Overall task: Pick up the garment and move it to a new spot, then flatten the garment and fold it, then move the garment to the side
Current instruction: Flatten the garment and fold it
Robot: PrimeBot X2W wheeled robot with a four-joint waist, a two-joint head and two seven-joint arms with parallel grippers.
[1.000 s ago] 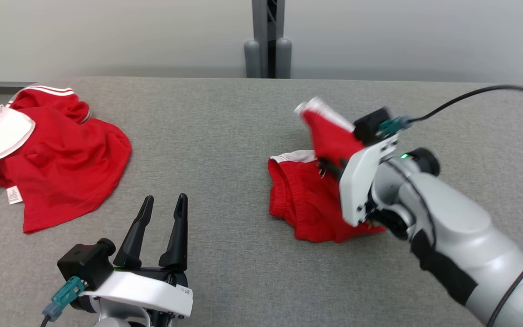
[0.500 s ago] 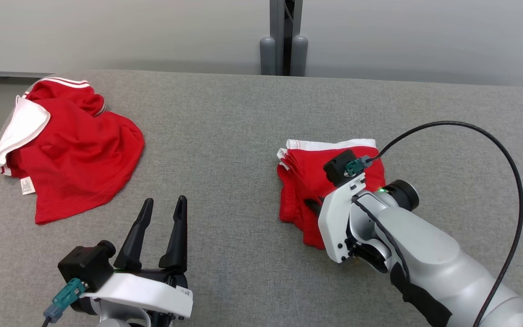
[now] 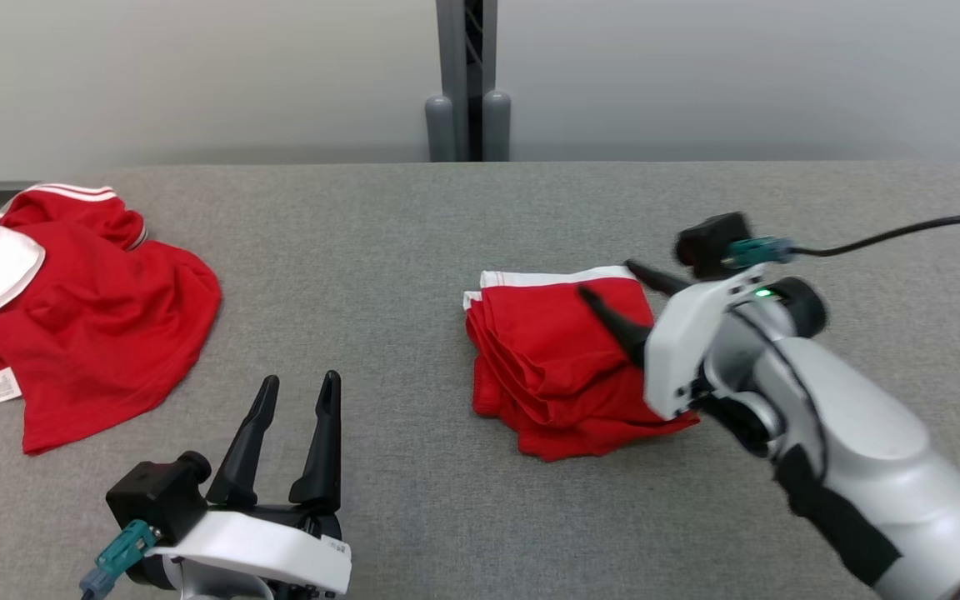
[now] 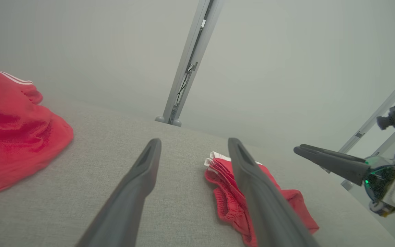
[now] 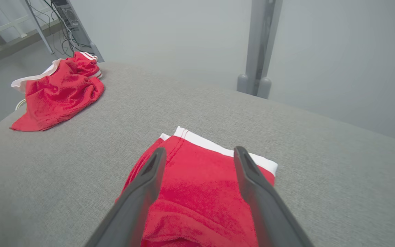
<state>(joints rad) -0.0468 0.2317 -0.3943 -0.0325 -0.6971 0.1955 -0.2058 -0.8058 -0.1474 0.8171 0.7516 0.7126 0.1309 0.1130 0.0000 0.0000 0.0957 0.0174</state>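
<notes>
two red garments lie on the grey surface (image 3: 380,242), well apart from each other. the folded garment (image 3: 559,358) sits right of the middle. it is a compact stack with a white band along its far edge, the layered folds showing on its left side, and its near corner trails out in a loose point. the crumpled garment (image 3: 88,325), red with a white panel and striped trim, is heaped at the surface's far left edge.

the right hand (image 3: 607,277) is over the folded garment's far right corner, its two dark fingers spread apart and pinching nothing. in the right wrist view the red cloth and the white band show plainly between and beneath the fingers. in the left wrist view the fingers appear to hang clear above the cloth, though whether the lower one brushes it is hard to say from the head view. a black cable (image 3: 905,229) runs off from the right wrist toward the right.

the left hand (image 3: 301,379) sits low at the near left, fingers spread and empty, pointing away over the bare surface between the two garments. a grey post (image 3: 465,83) stands behind the surface's far edge against a pale wall (image 3: 197,75).
</notes>
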